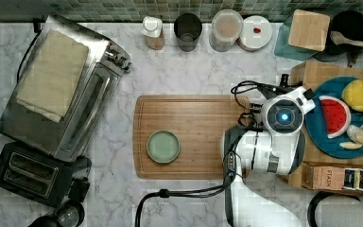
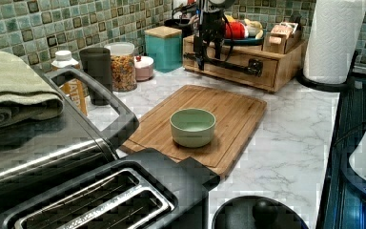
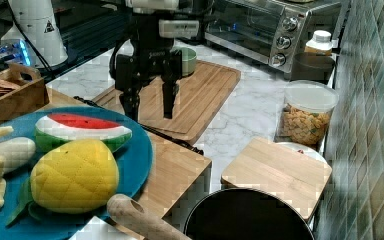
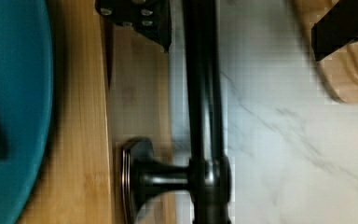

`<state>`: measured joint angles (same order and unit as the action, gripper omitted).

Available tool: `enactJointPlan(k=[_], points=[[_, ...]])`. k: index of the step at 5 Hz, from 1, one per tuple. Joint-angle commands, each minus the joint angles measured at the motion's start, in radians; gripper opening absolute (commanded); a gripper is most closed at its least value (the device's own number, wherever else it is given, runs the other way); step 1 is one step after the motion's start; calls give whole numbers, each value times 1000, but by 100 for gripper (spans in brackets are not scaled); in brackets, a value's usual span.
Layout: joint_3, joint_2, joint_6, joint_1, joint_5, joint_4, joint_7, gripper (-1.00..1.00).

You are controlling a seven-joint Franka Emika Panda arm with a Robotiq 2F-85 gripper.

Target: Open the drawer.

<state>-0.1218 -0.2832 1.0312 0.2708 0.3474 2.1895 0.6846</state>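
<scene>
- Fingers [image 4: 140,18] spread apart, straddling the dark bar handle [image 4: 205,93] without gripping it.
- Drawer [image 2: 228,64] shut, in the wooden box, just beyond the cutting board [image 2: 209,119] on the counter [image 2: 286,143].

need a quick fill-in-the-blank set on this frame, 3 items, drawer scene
1. The gripper has its jaws ____, one on each side of the drawer's handle.
2. The green bowl sits on the ____.
3. The watermelon slice lies on a ____ plate on top of the wooden box.

Missing words: open; cutting board; blue
</scene>
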Motion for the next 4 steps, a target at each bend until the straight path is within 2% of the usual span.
enactJointPlan(k=[1, 2, 3, 4], points=[[12, -60, 13, 40, -31, -18, -27, 100], [5, -57, -3, 15, -47, -26, -27, 100], [36, -52, 18, 31, -77, -23, 40, 100], [71, -61, -43, 10, -108, -57, 65, 100]])
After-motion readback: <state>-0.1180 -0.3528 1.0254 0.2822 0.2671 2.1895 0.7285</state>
